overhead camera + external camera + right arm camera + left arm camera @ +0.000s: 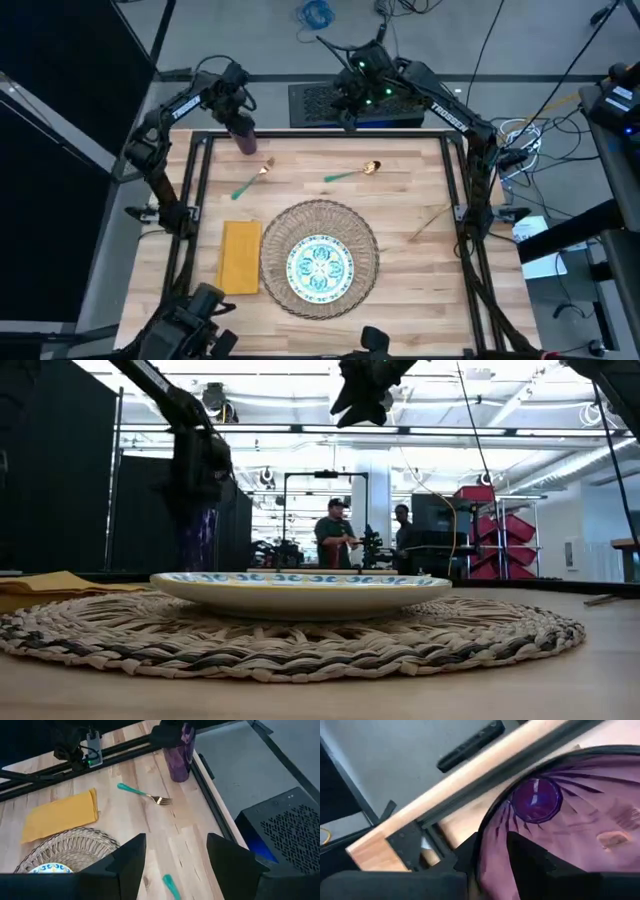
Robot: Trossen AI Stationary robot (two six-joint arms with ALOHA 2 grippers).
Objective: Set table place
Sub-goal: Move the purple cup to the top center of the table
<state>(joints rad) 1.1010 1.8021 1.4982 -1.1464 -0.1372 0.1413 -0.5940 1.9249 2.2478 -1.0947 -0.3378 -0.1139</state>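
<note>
A small purple cup (245, 138) stands upright at the table's far left corner, and my left gripper (240, 120) is shut on it from above. A white plate with a teal pattern (320, 266) lies on the round woven placemat (368, 240) near the front edge. The mustard napkin (241, 257) lies flat just left of the mat. A teal-handled fork (252, 181) and spoon (352, 173) lie on the wood beyond the mat. My right gripper (175, 862) hangs open high over the table's far edge, holding nothing. My left gripper holds the purple cup by its wall at the rim (490, 845), one finger (535, 865) inside the cup and one outside. The fingers come from above, pointing down. The cup stays upright; whether its base (178, 776) rests on the wood I cannot tell.
A thin gold piece of cutlery (430, 222) lies near the table's right edge. Black rails (205, 150) frame the top. A black vented box (285, 827) sits beyond the far edge. Two people (335, 535) stand far off in the room. Bare wood lies right of the mat.
</note>
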